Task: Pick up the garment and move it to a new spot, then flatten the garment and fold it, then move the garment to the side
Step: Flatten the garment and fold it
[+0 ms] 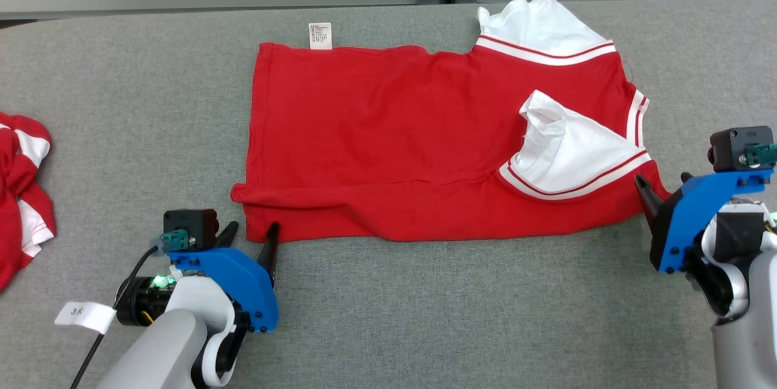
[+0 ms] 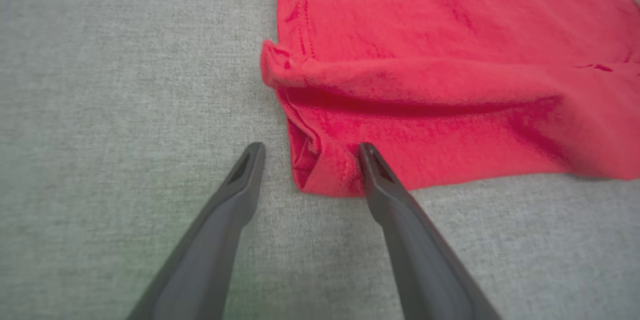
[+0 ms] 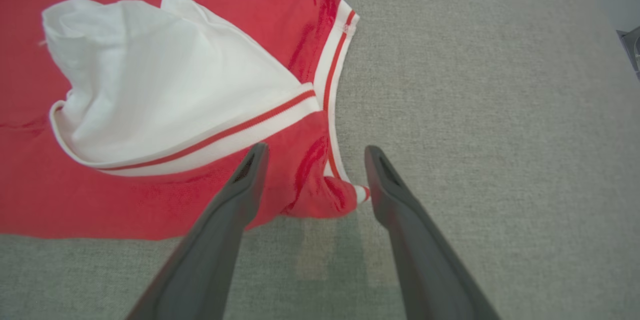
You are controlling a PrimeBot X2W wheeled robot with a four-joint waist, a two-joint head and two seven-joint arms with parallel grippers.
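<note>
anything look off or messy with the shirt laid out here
Yes. On the red garment, the near white sleeve is flipped inward and crumpled on the body instead of lying flat. The near left corner is rolled into a ridge, and the care label pokes out past the far edge.

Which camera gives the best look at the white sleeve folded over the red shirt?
Right wrist view: the white sleeve sits close, creases plain. Head view has it whole but smaller; left wrist view, perhaps a corner sliver.

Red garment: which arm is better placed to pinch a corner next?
Left, marginally: the left gripper has a corner of the garment between its open fingers, low to the table; the right gripper is higher above its corner.
</note>
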